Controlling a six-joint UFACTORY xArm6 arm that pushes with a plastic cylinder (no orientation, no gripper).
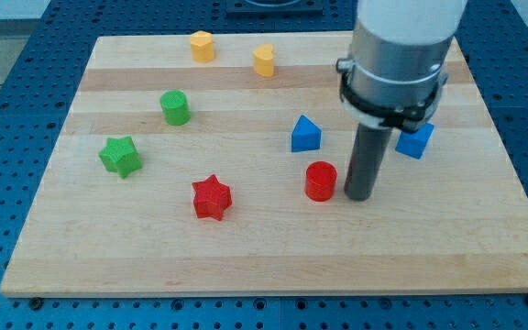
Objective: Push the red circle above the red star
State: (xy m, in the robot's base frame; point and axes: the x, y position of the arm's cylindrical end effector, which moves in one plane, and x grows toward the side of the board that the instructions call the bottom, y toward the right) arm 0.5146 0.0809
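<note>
We see my tip (358, 197) planted on the wooden board (246, 261) right of centre in the frame, just beside the right edge of the red circle (320, 181); whether they touch we cannot tell. There is no claw to open or close here, only a plain dark rod that holds nothing. Above the rod, the arm's grey housing (400, 55) hides part of the blue cube (418, 142), which sits up and to the right of the tip. The blue triangular block (305, 134) lies near the circle, just above it. The red star (212, 197) sits to the left of the red circle and slightly lower, with bare wood between them. Farther left we find the green star (120, 156) and, above it, the green cylinder (175, 107). Along the top of the frame sit two yellow blocks (202, 46) (264, 60), their shapes hard to make out.
</note>
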